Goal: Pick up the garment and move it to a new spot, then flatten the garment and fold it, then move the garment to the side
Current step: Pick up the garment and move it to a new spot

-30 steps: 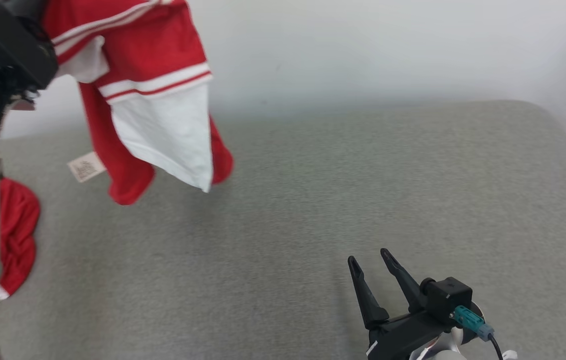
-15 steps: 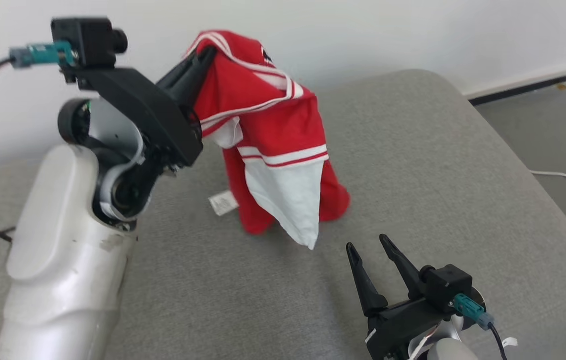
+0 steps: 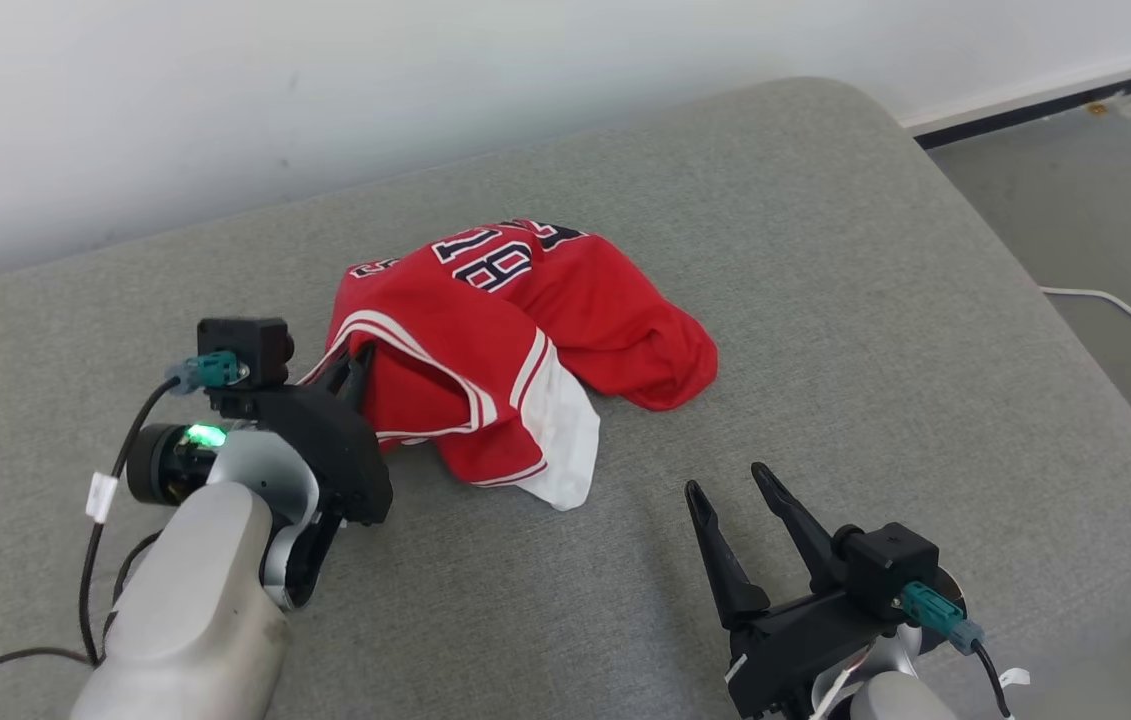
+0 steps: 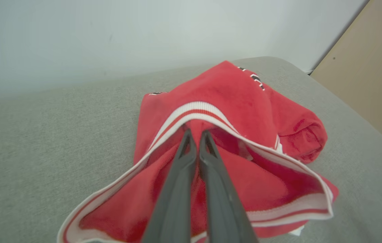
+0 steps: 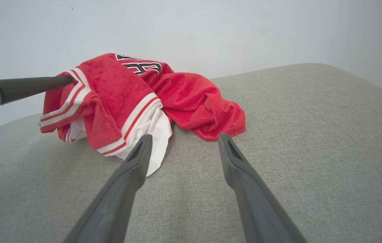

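The garment (image 3: 525, 330) lies in a crumpled red heap on the grey padded surface (image 3: 825, 250), roughly midway between the 2 arms and nearer the far wall than either. The left pincer (image 3: 357, 362) sits at the heap's left edge. Its 2 fingers are pressed together on the striped trim (image 4: 191, 109) of an opening, with cloth draped over the tips, so it appears to have hold of the fabric there.

The right pincer (image 3: 720, 478) hangs spread wide and empty, apart from the cloth. From it the heap lies ahead and to its left. The white panel (image 3: 565, 450) is the closest part, just beyond its left finger in the right wrist view, and the loose red lobe (image 3: 660, 350) is straight ahead.

The heap's long axis runs across the robot, from the left pincer toward that lobe. For flattening, the free right arm seems best placed to take the right end.
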You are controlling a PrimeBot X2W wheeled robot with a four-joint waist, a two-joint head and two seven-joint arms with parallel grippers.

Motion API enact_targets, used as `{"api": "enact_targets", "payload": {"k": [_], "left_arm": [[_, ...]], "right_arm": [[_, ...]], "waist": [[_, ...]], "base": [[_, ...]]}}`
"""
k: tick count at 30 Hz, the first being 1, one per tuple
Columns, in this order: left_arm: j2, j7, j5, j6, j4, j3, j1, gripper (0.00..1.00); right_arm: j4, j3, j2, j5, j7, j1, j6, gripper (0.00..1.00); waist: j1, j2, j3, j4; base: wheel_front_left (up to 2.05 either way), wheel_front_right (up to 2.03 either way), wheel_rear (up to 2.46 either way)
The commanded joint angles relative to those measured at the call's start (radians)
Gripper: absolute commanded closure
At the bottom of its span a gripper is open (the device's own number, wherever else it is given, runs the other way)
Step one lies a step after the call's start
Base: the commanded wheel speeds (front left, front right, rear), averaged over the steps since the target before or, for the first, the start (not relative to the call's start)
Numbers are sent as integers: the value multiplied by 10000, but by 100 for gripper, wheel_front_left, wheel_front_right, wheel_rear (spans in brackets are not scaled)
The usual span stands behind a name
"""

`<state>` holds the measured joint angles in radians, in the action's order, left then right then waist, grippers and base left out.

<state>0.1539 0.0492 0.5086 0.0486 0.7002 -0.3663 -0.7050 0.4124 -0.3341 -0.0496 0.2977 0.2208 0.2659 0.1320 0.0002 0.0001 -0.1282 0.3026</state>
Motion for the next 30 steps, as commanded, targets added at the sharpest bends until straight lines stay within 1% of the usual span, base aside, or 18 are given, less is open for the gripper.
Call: {"api": "enact_targets", "payload": {"k": [1, 4, 6, 10, 12, 15, 17, 23, 26, 30], "left_arm": [[-27, -175, -12, 2, 75, 10, 96, 0], [-238, -817, 250, 23, 391, 211, 277, 0], [-402, -1364, 558, 124, 396, 462, 449, 0], [-572, -2593, 892, 228, 75, 813, 1098, 0], [-563, -2935, 861, 156, -267, 981, 1566, 0], [-432, -3132, 617, -17, -1039, 1295, 2390, 0], [-321, -3142, 407, -148, -1827, 1651, 3026, 0], [-157, -3134, -814, -360, -4152, 2623, 5242, 0], [-216, -3138, -1271, -395, -4845, 2923, 6209, 0], [-257, -3137, -1588, -366, -5232, 3233, 7186, 0]], "right_arm": [[2, 20, -13, -38, 20, -54, -23, 0], [36, 139, -14, -100, -5, -155, -23, 0], [59, 275, -17, -153, -24, -247, -23, 0], [94, 515, -15, -273, -86, -482, -25, 0], [58, 662, -15, -318, -128, -616, -23, 0], [-9, 958, -14, -403, -162, -775, -25, 0], [-51, 1139, -14, -481, -176, -927, -25, 0], [-199, 1644, -12, -632, -230, -1289, -23, 0], [-266, 1826, -15, -679, -265, -1463, -23, 0], [-345, 2007, -14, -773, -331, -1711, -25, 0]], "waist": [[-2, -1, 35, -149], [-2, -1, 184, -429], [-2, -1, 358, -661], [-2, -1, 878, -1099], [-2, -1, 1103, -1308], [-2, -1, 1376, -1644], [-2, -1, 1522, -1836], [-2, -1, 1878, -2332], [-2, -1, 2033, -2503], [-2, -1, 2181, -2668]], "base": [[0, 0, 0], [0, 0, 0], [0, 0, 0], [0, 0, 0], [0, 0, 0], [0, 0, 0], [0, 0, 0], [0, 0, 0], [0, 0, 0], [0, 0, 0]]}}
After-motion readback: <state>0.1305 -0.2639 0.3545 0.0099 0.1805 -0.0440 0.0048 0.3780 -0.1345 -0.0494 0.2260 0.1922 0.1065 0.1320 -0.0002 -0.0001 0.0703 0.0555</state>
